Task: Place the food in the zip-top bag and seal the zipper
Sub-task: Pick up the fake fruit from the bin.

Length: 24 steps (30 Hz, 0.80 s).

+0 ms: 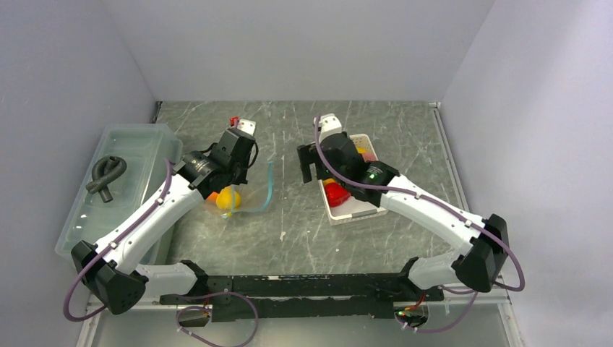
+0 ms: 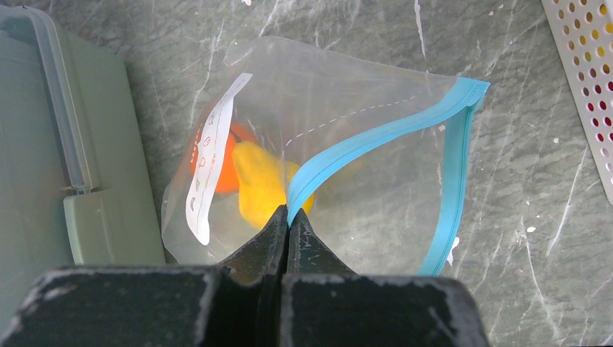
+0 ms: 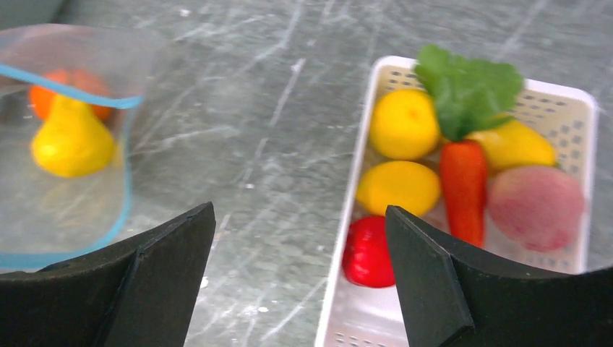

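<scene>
The clear zip-top bag (image 2: 347,108) lies on the table with its mouth held open, and a yellow fruit (image 2: 260,188) and an orange fruit (image 2: 228,170) rest inside it. My left gripper (image 2: 289,213) is shut on the teal-blue zipper (image 2: 376,137) at the raised upper edge of the mouth. More food sits in the white basket (image 3: 376,94): two yellow round fruits (image 3: 403,123), a red pepper (image 3: 369,249), an orange carrot (image 3: 463,184), a green leafy piece (image 3: 470,87) and a pink fruit (image 3: 535,206). My right gripper (image 3: 300,210) hangs open over the basket's left rim, holding nothing.
A large translucent bin (image 1: 116,181) with a dark hose in it stands at the left, close to the bag (image 1: 238,199). The basket (image 1: 354,210) sits right of centre under my right arm. Grey walls enclose the table on three sides.
</scene>
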{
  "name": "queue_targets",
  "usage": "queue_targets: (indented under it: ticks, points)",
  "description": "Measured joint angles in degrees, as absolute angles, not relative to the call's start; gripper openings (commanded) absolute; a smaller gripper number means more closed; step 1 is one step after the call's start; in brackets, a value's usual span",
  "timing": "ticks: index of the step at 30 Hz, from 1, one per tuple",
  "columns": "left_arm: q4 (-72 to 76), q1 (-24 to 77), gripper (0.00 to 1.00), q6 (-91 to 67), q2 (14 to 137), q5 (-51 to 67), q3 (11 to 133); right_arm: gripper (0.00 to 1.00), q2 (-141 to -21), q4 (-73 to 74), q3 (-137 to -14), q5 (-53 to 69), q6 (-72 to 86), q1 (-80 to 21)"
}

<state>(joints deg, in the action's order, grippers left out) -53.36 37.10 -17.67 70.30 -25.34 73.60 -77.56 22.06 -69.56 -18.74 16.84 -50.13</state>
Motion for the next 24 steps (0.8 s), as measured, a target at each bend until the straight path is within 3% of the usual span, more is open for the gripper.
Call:
queue_targets:
  ticks: [12, 24]
  points:
    - [-53.4, 37.1, 0.0, -17.6, 70.3, -25.3, 73.6, 0.95, -76.1, 26.8, -65.1, -24.5, 13.9, -38.8]
    - [-53.4, 37.1, 0.0, -17.6, 70.3, -25.3, 73.6, 0.94, -84.7, 27.1, -65.1, -28.6, 13.9, -31.3]
